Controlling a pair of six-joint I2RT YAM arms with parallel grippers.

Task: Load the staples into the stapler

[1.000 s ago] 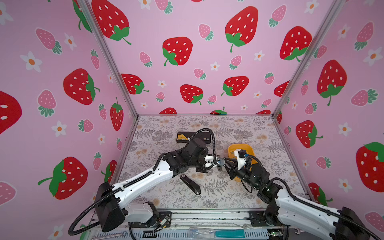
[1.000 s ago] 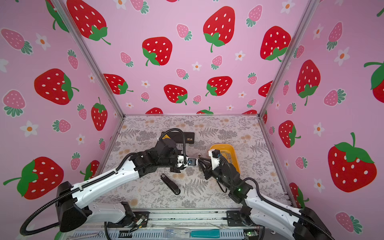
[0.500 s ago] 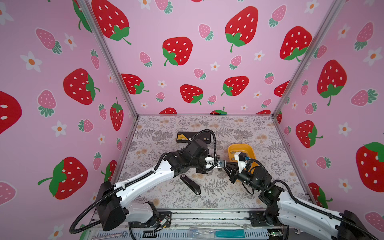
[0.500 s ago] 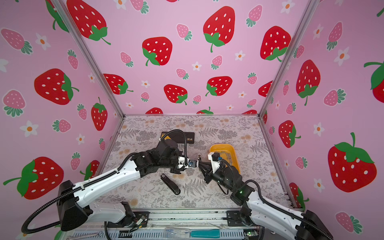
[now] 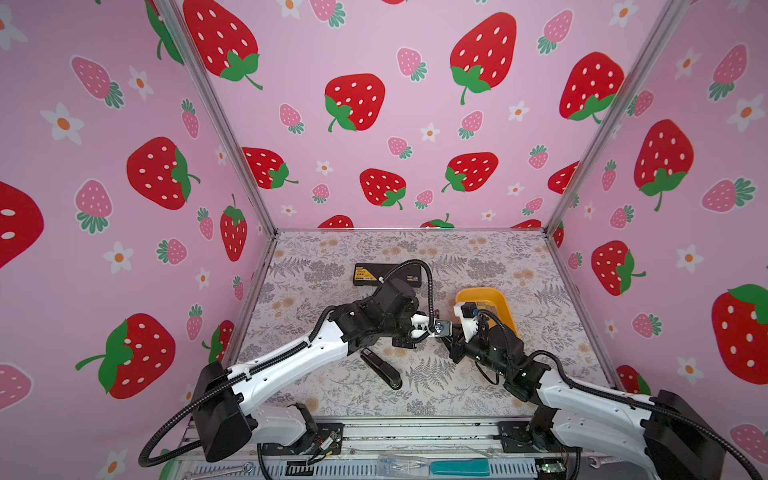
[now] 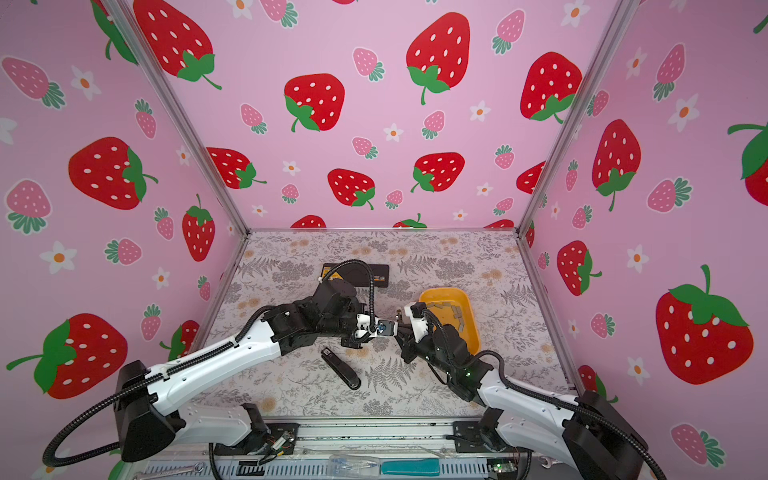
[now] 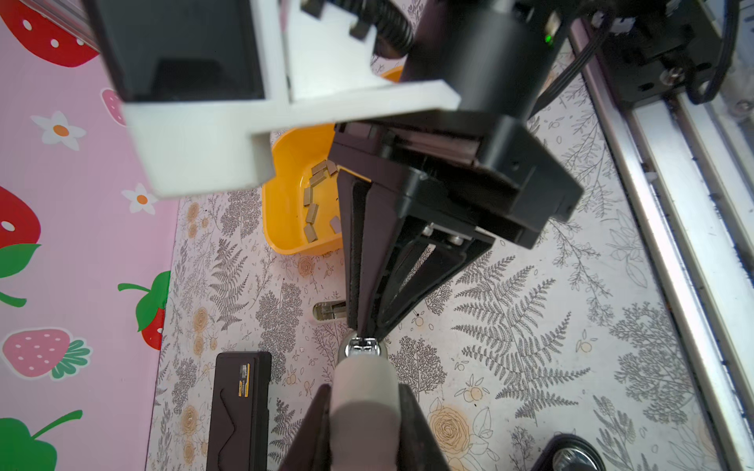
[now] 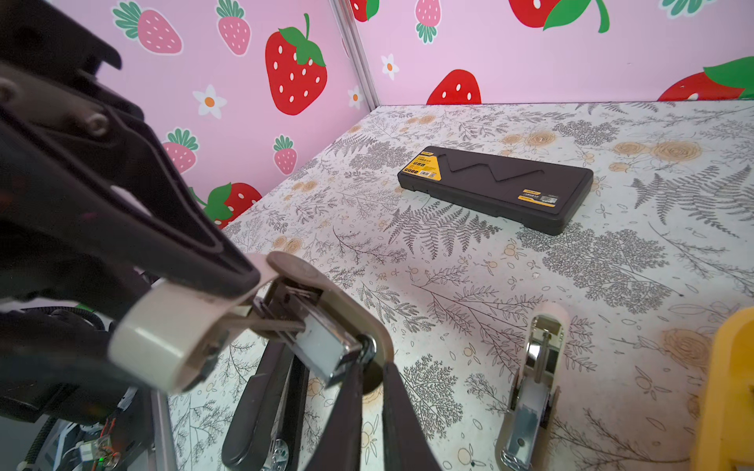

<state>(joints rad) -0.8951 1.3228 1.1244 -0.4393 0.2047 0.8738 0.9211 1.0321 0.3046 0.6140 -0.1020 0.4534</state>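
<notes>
Grey staples lie in the yellow tray on the right. The left pincer squeezes the open stapler, held up in the middle. The right pincer is pinched tight at its metal slot. Whether a strip is in yet cannot be told.

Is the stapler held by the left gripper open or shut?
Open: the whitish stapler has its halves spread apart, the metal magazine bared between them.

In both top views the held stapler is too small to read, the left arm hides part of the case, and in the left wrist view the right end effector covers most of what seems a second stapler.
</notes>
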